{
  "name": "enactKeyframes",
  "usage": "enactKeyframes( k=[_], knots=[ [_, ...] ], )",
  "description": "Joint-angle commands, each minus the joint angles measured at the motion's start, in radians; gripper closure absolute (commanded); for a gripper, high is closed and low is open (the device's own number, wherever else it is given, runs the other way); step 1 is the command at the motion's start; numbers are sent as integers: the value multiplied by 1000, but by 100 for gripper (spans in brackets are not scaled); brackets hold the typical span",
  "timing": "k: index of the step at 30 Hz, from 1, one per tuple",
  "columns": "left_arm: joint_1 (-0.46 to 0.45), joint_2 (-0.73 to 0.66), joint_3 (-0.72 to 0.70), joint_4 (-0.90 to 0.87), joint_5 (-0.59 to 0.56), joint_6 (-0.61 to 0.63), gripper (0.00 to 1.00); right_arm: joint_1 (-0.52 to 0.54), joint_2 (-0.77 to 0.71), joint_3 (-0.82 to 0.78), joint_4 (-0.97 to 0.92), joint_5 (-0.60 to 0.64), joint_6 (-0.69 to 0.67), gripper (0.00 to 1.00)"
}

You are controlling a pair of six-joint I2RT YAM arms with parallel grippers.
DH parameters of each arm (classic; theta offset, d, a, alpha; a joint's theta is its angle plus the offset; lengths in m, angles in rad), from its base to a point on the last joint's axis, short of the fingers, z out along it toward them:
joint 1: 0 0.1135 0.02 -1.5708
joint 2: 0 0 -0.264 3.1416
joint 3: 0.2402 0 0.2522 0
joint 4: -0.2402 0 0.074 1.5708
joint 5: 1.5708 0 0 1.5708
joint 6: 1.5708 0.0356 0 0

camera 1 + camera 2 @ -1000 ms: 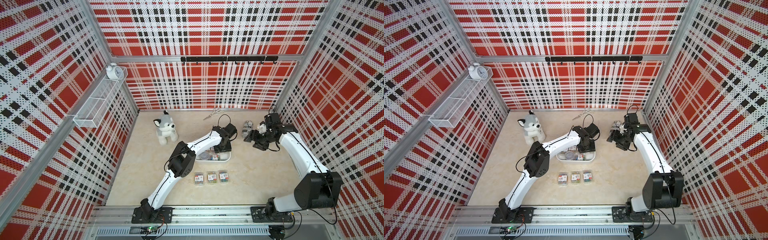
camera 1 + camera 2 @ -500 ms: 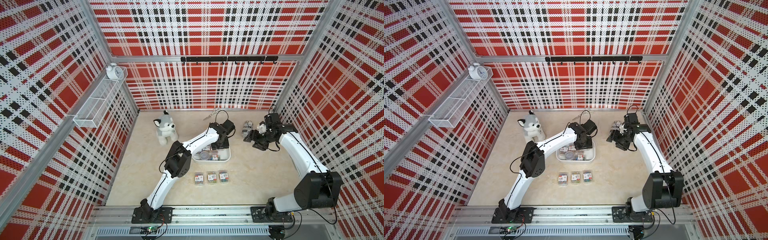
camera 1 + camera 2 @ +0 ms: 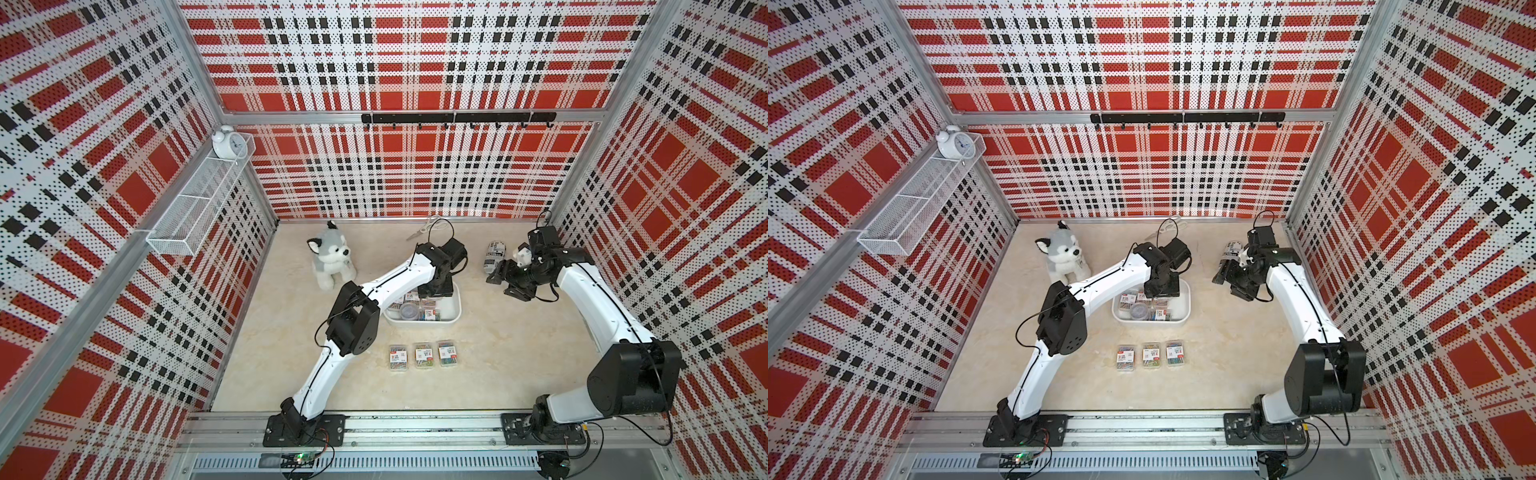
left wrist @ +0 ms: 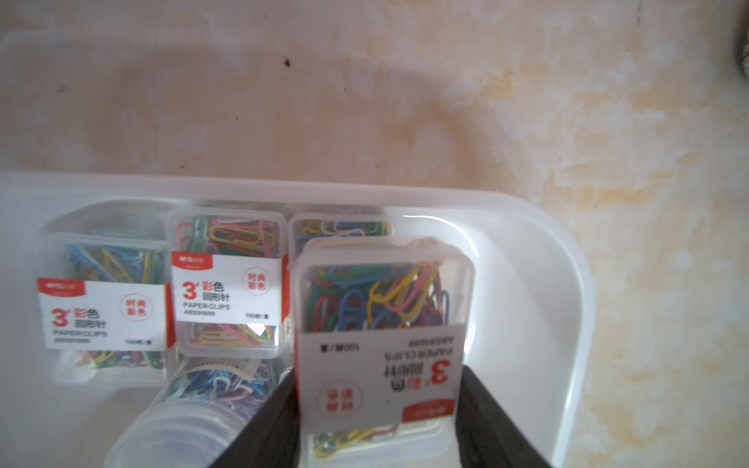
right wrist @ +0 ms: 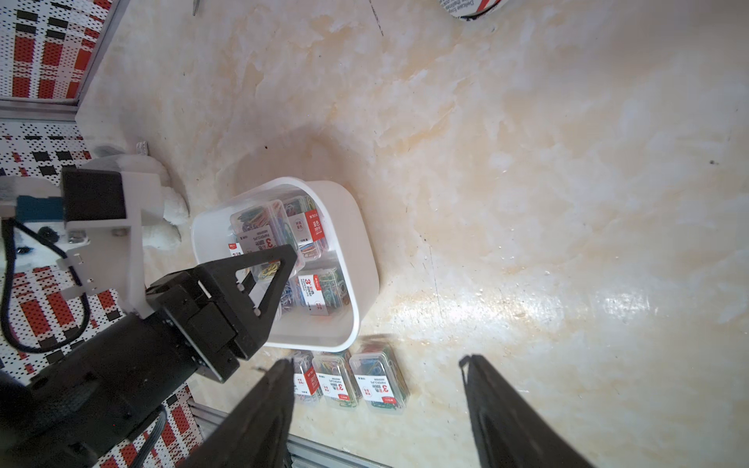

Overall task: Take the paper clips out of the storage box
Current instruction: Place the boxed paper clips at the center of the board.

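The white storage box stands mid-table. My left gripper reaches into its back part and is shut on one clear case of coloured paper clips, which sits higher than the others, label upside down. More cases and a round clear tub lie in the box. Three cases lie in a row on the table in front of the box. My right gripper hangs open and holds nothing, to the right of the box.
A plush dog sits left of the box at the back. A black-and-white printed cylinder lies just behind my right gripper, and scissors lie by the back wall. A wire basket with a clock hangs on the left wall.
My left arm's elbow has swung a little to the left while its gripper stayed over the box, shut on the case. The right arm has not moved.
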Motion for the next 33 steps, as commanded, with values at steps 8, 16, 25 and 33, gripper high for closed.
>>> enactKeyframes(
  k=[8, 16, 25, 33],
  knots=[
    [15, 51, -28, -52, -48, 47, 40, -6, 5, 11, 14, -10, -8, 29],
    [23, 71, -24, -49, -36, 55, 33, -6, 5, 12, 16, -9, -8, 29],
    [24, 69, 5, -47, -24, 39, 39, -6, 0, 6, 14, -5, -9, 29],
    [29, 60, 8, -48, -24, 47, 46, -6, 8, 9, 17, -8, -9, 29]
  ],
)
